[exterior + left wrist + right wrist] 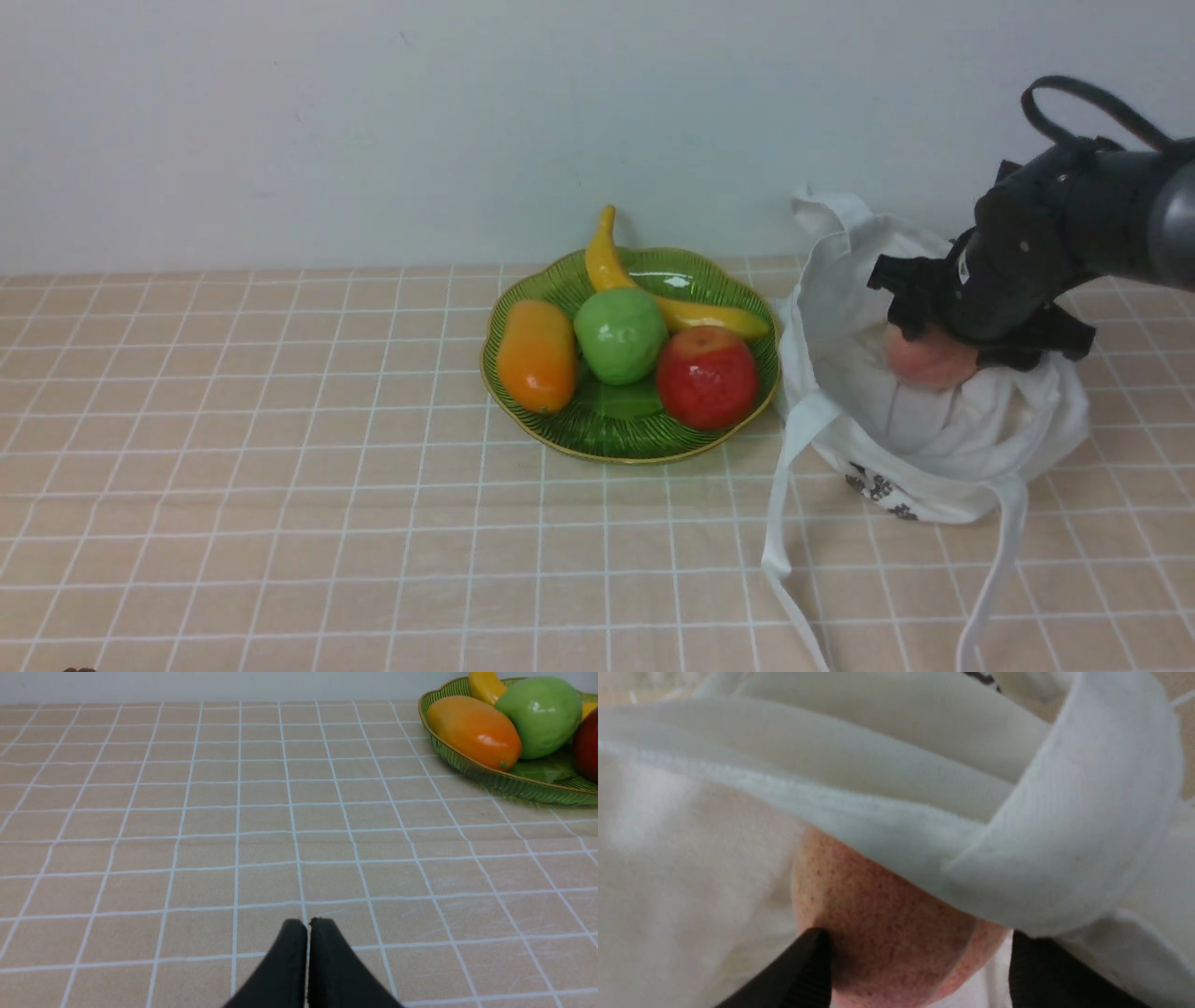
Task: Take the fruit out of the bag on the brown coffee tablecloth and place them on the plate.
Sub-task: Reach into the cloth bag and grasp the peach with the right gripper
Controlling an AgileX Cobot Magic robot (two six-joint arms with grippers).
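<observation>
The peach (924, 362) sits in the mouth of the white bag (934, 439) on the checked tan tablecloth (280, 420), at the right. My right gripper (943, 341) reaches down into the bag and is shut on the peach. In the right wrist view the peach (887, 933) lies between the black fingers (808, 970) of the gripper (920, 952), partly covered by the bag's rim and strap (1064, 835). The green plate (616, 429) stands left of the bag. My left gripper (308, 921) is shut and empty, low over bare cloth, with the plate (514, 786) off to one side.
The plate holds a banana (607, 257), a green apple (620, 334), a red apple (707, 376) and an orange mango (537, 355). The bag's long straps (784, 523) trail toward the table's front edge. A pale wall stands behind the table.
</observation>
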